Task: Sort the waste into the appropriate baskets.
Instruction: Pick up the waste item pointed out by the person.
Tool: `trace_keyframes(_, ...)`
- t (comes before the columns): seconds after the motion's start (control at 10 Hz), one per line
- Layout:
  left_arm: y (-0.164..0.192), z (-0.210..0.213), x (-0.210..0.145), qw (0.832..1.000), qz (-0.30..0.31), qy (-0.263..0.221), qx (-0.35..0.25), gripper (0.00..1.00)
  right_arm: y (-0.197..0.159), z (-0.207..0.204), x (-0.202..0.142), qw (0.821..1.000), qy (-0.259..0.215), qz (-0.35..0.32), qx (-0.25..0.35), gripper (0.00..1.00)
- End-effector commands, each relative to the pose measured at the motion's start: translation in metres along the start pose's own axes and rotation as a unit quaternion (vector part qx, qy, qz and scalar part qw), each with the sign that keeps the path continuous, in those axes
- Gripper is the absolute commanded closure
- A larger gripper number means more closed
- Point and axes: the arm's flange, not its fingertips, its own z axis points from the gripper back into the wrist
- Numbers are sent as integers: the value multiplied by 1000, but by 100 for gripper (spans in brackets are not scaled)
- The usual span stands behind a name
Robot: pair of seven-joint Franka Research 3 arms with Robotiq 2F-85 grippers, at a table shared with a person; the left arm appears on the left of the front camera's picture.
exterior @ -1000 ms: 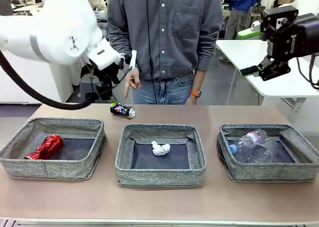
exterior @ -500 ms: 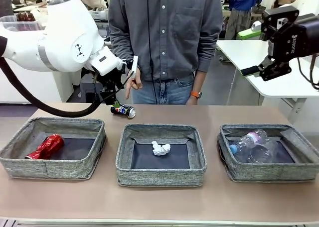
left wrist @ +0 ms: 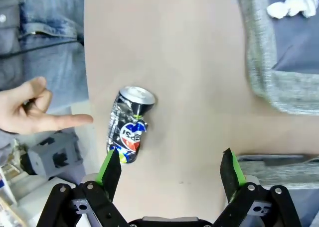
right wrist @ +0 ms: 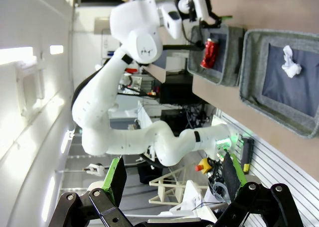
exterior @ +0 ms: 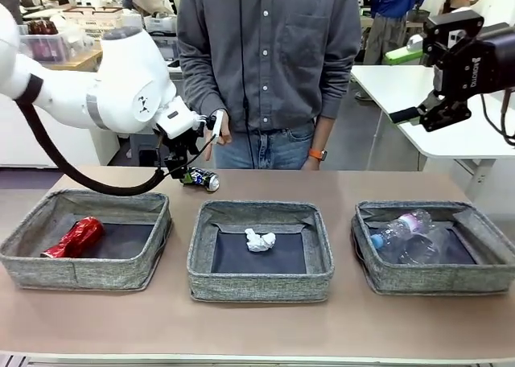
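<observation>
One piece of waste is left outside the baskets: the dark blue-black can (exterior: pixel 199 177) lies on its side on the table (exterior: pixel 257 335) near the far edge, behind the gap between the left basket (exterior: pixel 88 238) and the middle basket (exterior: pixel 259 250). Over the last second your left arm has swung in and come down, so the left gripper (exterior: pixel 179 167) now hangs above the can, where before it hung higher and further left. In the left wrist view its jaws stand wide with nothing between them, and the can lies just ahead of one green-padded finger, off to that side and not centred in the gap. The person's hand (left wrist: pixel 30 112) points a finger at the can from the table edge and is close to it.

Your right gripper (exterior: pixel 418 113) has not moved; it is raised well clear at the right, jaws spread and empty.

Everything else looks sorted: the red can (exterior: pixel 74 237) lies in the left basket, the paper ball (exterior: pixel 259 240) in the middle one, and the clear bottles (exterior: pixel 406 234) in the right basket (exterior: pixel 434 246).

I judge you are on the approach for the last pick. You would need to shift so the can sits between the fingers, and mind the pointing finger as you close.
</observation>
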Motion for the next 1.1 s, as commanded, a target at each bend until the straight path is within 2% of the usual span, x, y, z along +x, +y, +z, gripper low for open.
trace_keyframes(0.0, 21, -8, -4, 1000, -6, 2, 6, 0, 3, 1, 1, 1000, 0, 4, 6, 0)
trace_keyframes(0.4, 62, -57, -41, 1000, -25, 0, -13, 0, 3, 1, 1, 1000, 0, 4, 6, 0)
trace_keyframes(0.7, 68, -94, -58, 999, -16, -5, -50, 0, 3, 1, 1, 1000, 0, 4, 6, 0)
trace_keyframes(1.0, 67, -109, -59, 998, -5, 1, -64, 0, 3, 1, 1, 1000, 0, 4, 6, 0)
